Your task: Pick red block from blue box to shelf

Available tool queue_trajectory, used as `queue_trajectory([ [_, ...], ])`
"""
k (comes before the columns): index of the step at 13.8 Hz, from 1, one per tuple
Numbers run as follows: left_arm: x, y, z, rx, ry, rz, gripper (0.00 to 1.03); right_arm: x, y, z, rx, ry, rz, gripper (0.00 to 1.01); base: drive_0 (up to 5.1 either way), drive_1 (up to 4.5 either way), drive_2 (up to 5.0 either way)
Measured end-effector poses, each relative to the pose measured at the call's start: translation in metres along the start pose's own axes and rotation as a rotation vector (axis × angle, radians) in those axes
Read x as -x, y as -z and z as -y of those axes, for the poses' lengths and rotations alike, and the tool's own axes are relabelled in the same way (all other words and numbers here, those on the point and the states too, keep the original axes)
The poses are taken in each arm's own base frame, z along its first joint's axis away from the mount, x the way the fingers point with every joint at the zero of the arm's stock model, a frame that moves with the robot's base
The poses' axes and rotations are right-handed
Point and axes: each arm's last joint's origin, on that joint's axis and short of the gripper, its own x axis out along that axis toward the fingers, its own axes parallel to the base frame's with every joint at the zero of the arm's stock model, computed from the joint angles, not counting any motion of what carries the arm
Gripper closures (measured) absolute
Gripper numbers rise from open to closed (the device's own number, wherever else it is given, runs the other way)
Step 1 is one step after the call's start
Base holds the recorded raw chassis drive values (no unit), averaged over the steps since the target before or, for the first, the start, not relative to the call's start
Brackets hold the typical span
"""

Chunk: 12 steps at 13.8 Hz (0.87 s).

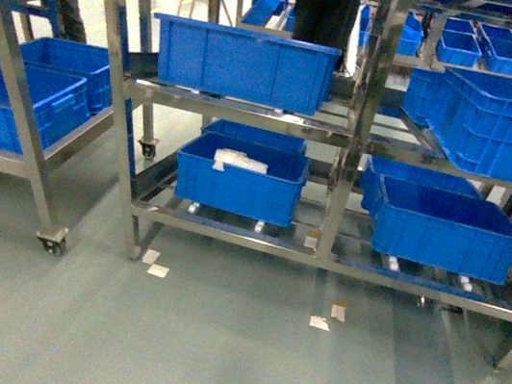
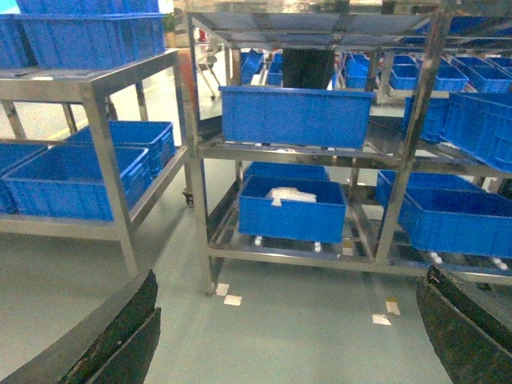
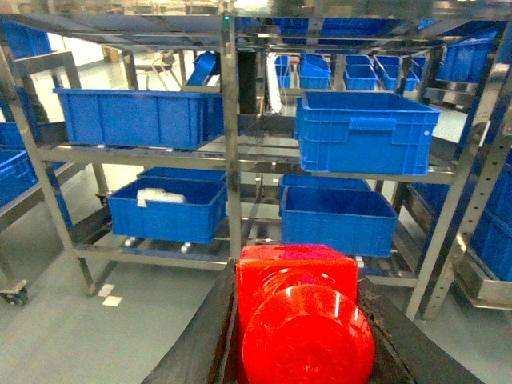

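Fingers of the right gripper (image 3: 300,352) are clenched on the red block (image 3: 300,316), which fills the bottom of the right wrist view with its round stud facing the camera; dark pads (image 3: 200,344) press it from both sides. The left gripper (image 2: 288,344) is spread wide and carries nothing, its dark fingers (image 2: 120,336) at the two lower corners of its own view. Neither arm shows in the head view.

Risk, as I judge it: the block is glossy and small, so a loose pinch or a knock against a steel post (image 3: 230,136) could slide it out onto the floor (image 1: 211,351). The shelf (image 1: 249,113) is well apart from the grippers, so the base or arm must close in; a bad line of approach could strike a rail or a dark blue crate (image 1: 245,62) rather than find a bare spot. The tiers look crowded with crates, and free steel for a landing place seems scarce.

The light-blue box is not in any view. The floor is smooth grey-green with paper scraps (image 1: 158,270) near the casters (image 1: 51,241). More racks of crates stand on the left and behind, in a bright storeroom.
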Motion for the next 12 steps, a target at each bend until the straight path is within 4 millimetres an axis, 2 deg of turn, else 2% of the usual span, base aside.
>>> queue_trajectory([
  [12,0.0,0.0,0.0,0.0,0.0,0.0,0.05,0.0,0.0,0.0,0.0,0.0,0.0,0.73,-1.3,-1.32,-1.3],
])
